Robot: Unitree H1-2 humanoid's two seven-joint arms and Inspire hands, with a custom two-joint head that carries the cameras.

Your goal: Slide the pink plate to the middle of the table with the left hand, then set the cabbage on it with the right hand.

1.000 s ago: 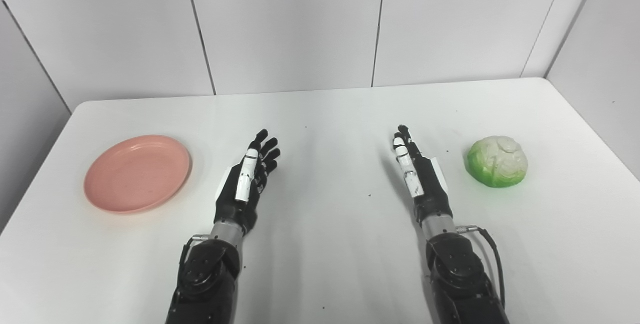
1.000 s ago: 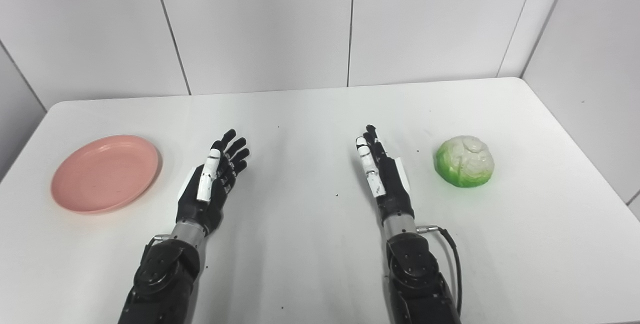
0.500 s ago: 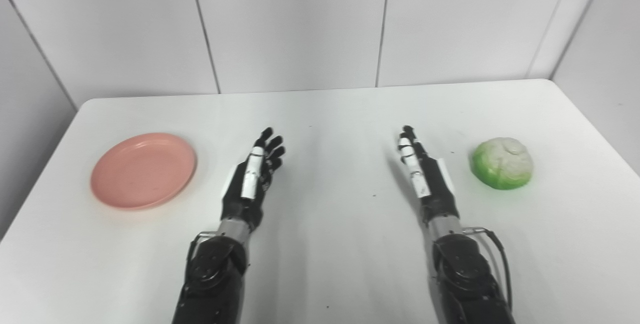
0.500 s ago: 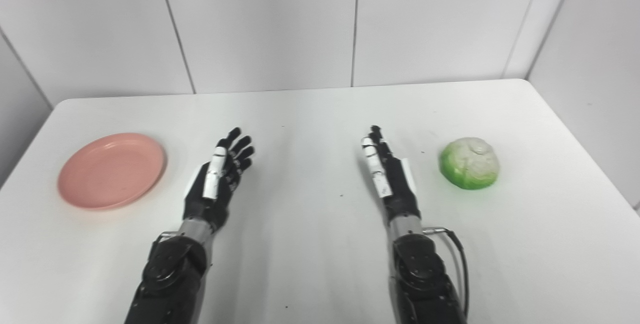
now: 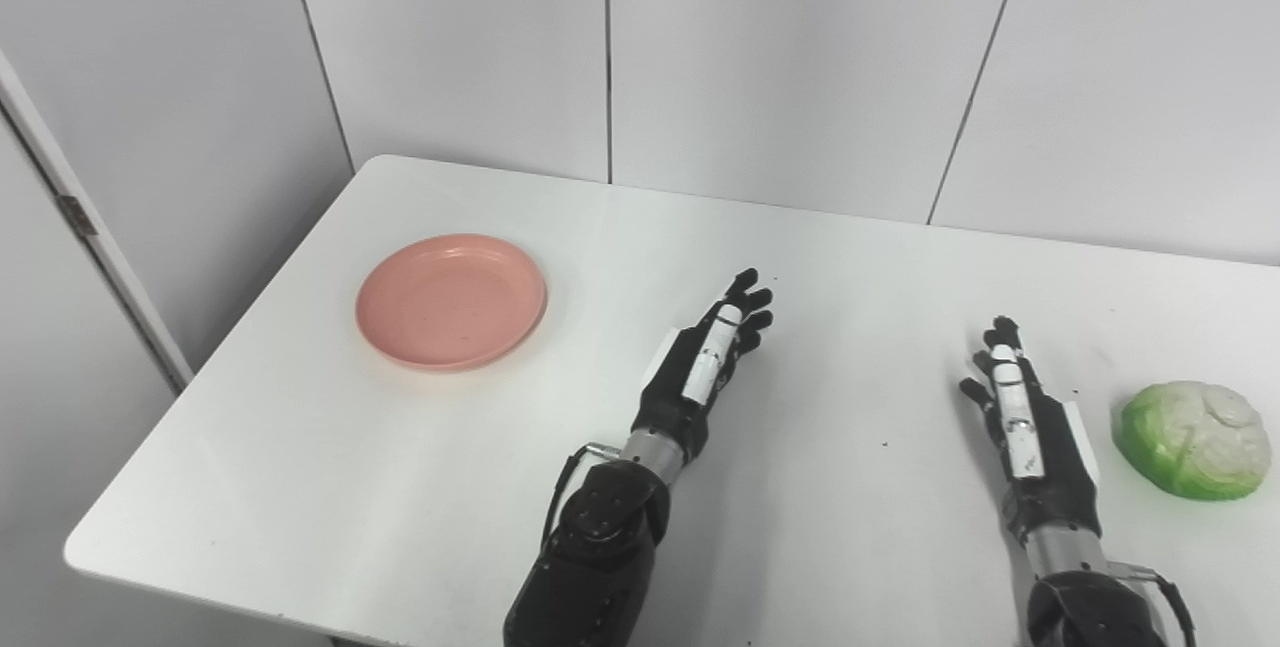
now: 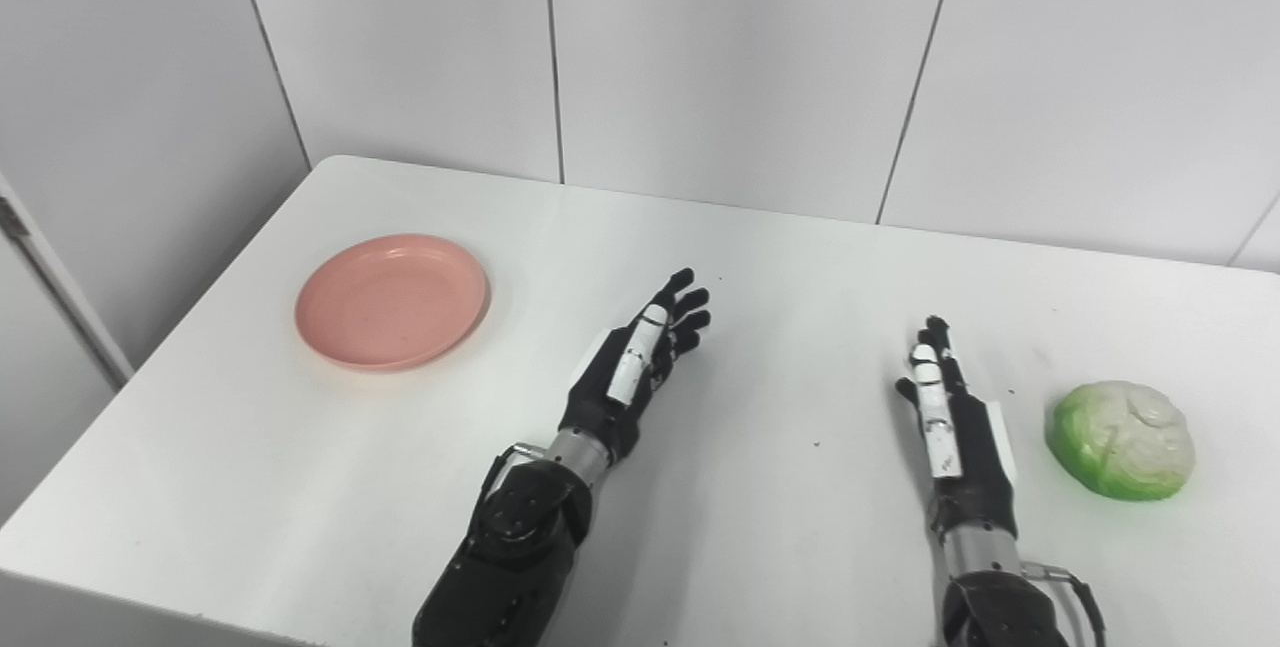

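The pink plate point(image 5: 451, 300) lies empty on the left part of the white table point(image 5: 560, 227). The green and white cabbage point(image 5: 1194, 439) sits at the right. My left hand point(image 5: 705, 367) is open, fingers stretched out, resting near the middle of the table, well to the right of the plate. My right hand point(image 5: 1025, 419) is open, edge-up, a short way left of the cabbage and not touching it. Both hands hold nothing.
Grey wall panels stand behind the table. The table's left edge point(image 5: 210, 367) and near-left corner are in view, with a drop to the floor beyond. Small dark specks dot the tabletop.
The camera has turned left, so the whole scene has shifted right in the picture. The plate, the cabbage and both hands keep their places on the table.
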